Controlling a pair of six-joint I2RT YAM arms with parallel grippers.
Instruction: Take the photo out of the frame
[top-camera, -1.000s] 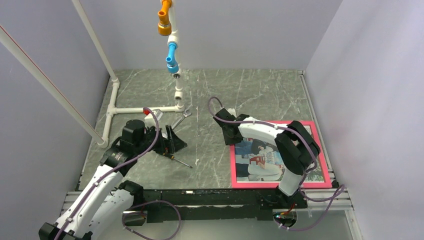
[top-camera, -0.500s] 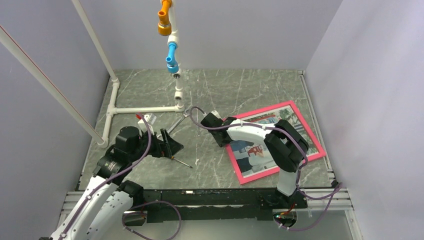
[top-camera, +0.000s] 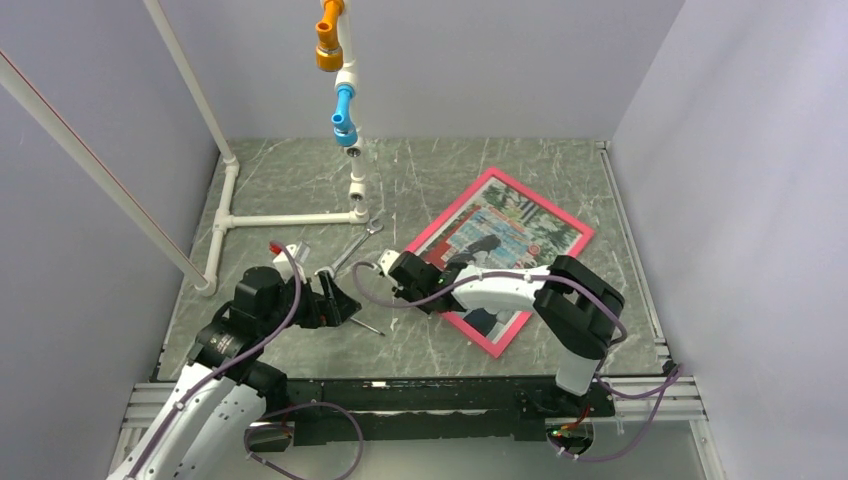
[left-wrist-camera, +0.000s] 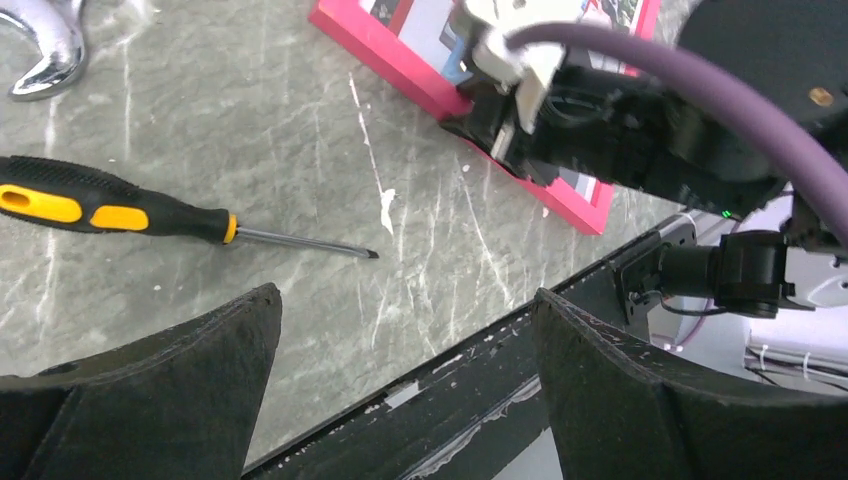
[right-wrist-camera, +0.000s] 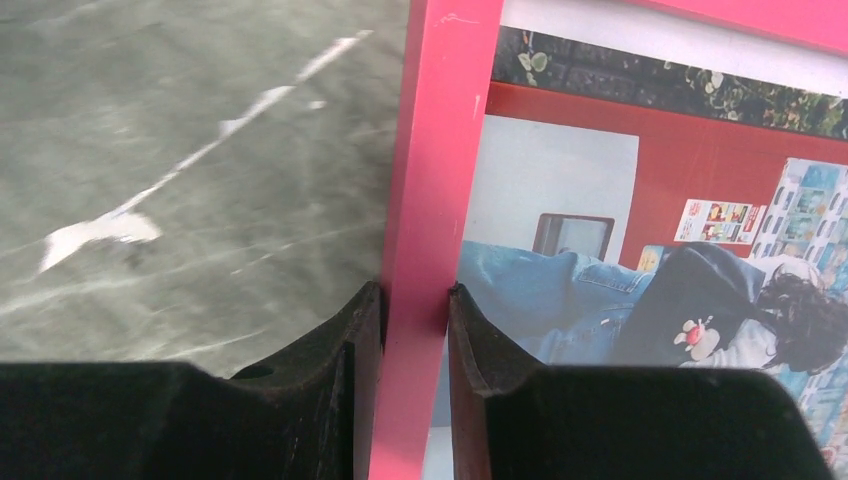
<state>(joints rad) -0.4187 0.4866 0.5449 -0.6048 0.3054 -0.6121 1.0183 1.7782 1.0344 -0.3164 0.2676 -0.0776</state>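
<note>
The right gripper (right-wrist-camera: 415, 300) is seen closed narrowly on one thin border of the large pink-red rectangular picture frame (top-camera: 541, 204). In the right wrist view, one black finger is pressed against the outer side of that border. The other is set against its inner side, over the edge of the picture.

The frame is laid flat on the grey marbled table (top-camera: 450, 170), right of centre. It is turned diagonally, with one corner pointed toward the back wall. It is gripped on its left-hand side, towards its left corner.

The large colourful rectangular photo (top-camera: 505, 230) is held inside the frame, face up. A figure in blue denim, a dark-haired figure and a red background can be made out on it.

The left gripper (left-wrist-camera: 405, 305) is spread wide, with nothing between its fingers. It is held low over the table, left of the frame. Just beside it, a black-and-yellow-handled screwdriver (left-wrist-camera: 110, 208) is laid on the table. A shiny metal spanner (left-wrist-camera: 45, 40) is laid a little further back. A white pipe structure (top-camera: 290, 217) is stood at the back left.
</note>
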